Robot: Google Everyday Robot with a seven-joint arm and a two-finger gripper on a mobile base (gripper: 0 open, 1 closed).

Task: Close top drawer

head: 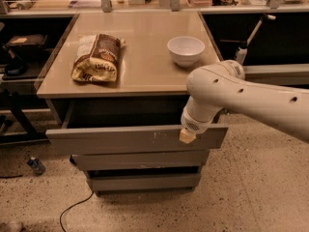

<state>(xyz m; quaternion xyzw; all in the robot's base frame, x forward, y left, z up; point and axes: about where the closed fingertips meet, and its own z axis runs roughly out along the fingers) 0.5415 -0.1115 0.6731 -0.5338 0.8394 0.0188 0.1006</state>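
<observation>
Watching from the console, I am seeing the top drawer (120,139) standing pulled out from under the tan tabletop (145,28), with its dark inside showing behind the front panel. The gripper (187,136) is sitting against that front panel, toward the drawer's right end. It is at the tip of the white arm (251,98), which is reaching in from the drawer's right. The gripper is shut and has hold of nothing; it looks to be only touching the panel.

I am judging the closing push as not yet finished, and I am worrying about where the contact is lying. Pressing this far right of the drawer's centre could skew the drawer on its runners and jam it partway. The front is flat and handle-less, so the tip could also slide off the drawer's right end or drop onto the narrower drawer front (140,159) just below. A hard shove could jolt the whole cabinet, and then the white bowl (186,50) and the snack bag (96,58) resting above the drawer could shift.
</observation>
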